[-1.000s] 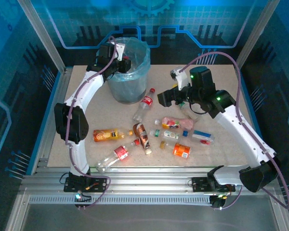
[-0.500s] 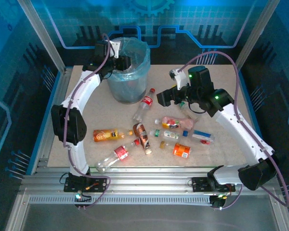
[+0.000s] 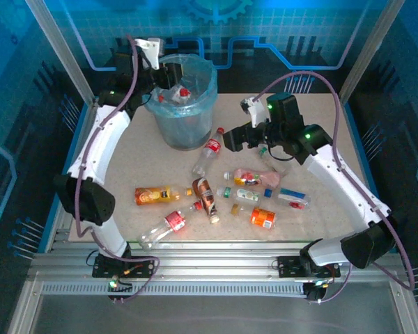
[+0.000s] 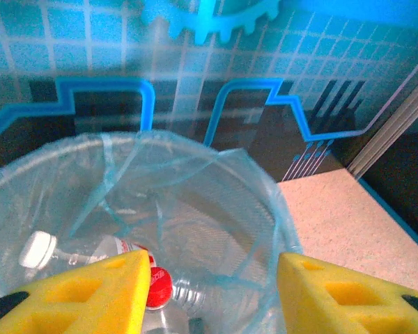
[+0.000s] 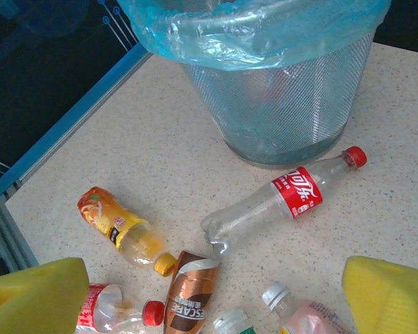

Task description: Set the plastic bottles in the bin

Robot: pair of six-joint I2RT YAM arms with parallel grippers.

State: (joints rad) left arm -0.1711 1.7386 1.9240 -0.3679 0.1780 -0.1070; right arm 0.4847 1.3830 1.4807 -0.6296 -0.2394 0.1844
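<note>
right wrist: red-label bottle (image 5: pixel 287 200) beside bin (image 5: pixel 285 111)

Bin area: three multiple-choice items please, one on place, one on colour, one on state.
1. The red-label bottle closest to the bin is: A leaning upright against it; B lying on the table beside it; C hanging on its rim.
2. The bin's bag is: A light blue; B black; C yellow.
3. The left gripper is: A shut on a bottle; B open over the bin; C open, touching the table.
Answers: B, it lies flat by the bin's base; A, the liner looks light blue; B, it gapes empty above the bin.
</note>
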